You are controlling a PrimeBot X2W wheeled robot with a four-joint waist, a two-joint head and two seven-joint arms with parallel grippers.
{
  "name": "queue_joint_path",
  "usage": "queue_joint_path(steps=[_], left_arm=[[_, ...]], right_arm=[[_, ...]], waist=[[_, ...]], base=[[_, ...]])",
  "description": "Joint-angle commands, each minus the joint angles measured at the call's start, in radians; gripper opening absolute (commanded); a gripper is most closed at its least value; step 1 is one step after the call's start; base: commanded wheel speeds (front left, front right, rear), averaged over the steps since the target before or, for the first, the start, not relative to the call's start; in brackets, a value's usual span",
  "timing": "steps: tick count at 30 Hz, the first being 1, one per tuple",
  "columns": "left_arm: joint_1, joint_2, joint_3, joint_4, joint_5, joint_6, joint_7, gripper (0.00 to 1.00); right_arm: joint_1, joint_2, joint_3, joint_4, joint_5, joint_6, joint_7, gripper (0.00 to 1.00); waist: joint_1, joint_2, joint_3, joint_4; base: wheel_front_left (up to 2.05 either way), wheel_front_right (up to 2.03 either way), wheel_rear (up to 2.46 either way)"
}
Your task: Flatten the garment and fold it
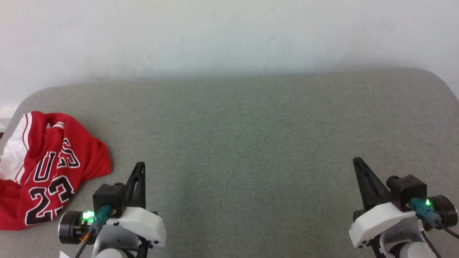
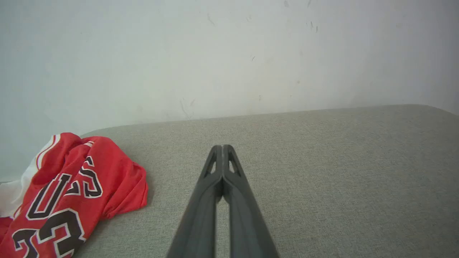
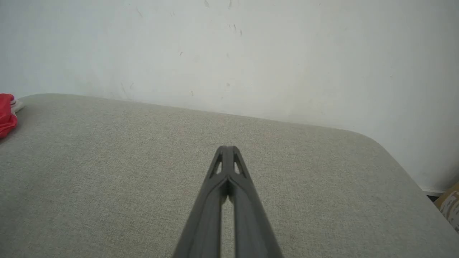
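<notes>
The shirt (image 1: 46,168) is seen crumpled at the table's (image 1: 251,143) left edge, its lettering and number 23 facing up. The left gripper (image 1: 140,165) is held just beside it, fingertips pressed together and empty; the right gripper (image 1: 356,161), likewise closed on nothing, is held well apart.

Red basketball shirt (image 1: 50,168) with white sleeves and black lettering, crumpled: one.
Grey fabric-covered bench (image 1: 251,143) with rounded corners: one.
Black two-fingered claws: two, namely left claw (image 1: 140,165) and right claw (image 1: 356,161).
White wall (image 1: 229,36): one.
</notes>
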Motion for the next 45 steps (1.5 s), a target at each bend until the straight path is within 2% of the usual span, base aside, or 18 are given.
queue_joint_path(steps=[1,18,19,34,45], left_arm=[[0.006,-0.002,0.003,-0.005,0.006,0.006,0.000,0.00],[0.006,-0.002,0.003,-0.005,0.006,0.006,0.000,0.00],[0.000,0.000,0.000,0.000,0.000,0.000,0.000,1.00],[-0.012,0.000,-0.021,0.022,-0.014,0.014,-0.021,1.00],[-0.022,0.002,-0.036,0.042,-0.027,0.031,-0.044,1.00]], right_arm=[[-0.011,0.004,0.000,-0.006,-0.006,-0.002,0.001,0.00],[-0.011,0.004,0.000,-0.006,-0.006,-0.002,0.001,0.00],[0.000,0.000,0.000,0.000,0.000,0.000,0.000,1.00],[-0.003,0.000,-0.005,0.009,0.008,0.000,-0.017,1.00],[-0.005,0.000,-0.010,0.019,0.014,0.000,-0.036,1.00]], waist=[[0.0000,0.0000,0.000,0.000],[0.0000,0.0000,0.000,0.000],[0.0000,0.0000,0.000,0.000],[0.0000,0.0000,-0.001,0.008],[0.0000,0.0000,-0.003,0.054]], base=[[0.00,0.00,0.00],[0.00,0.00,0.00],[0.00,0.00,0.00],[0.00,0.00,0.00],[0.00,0.00,0.00]])
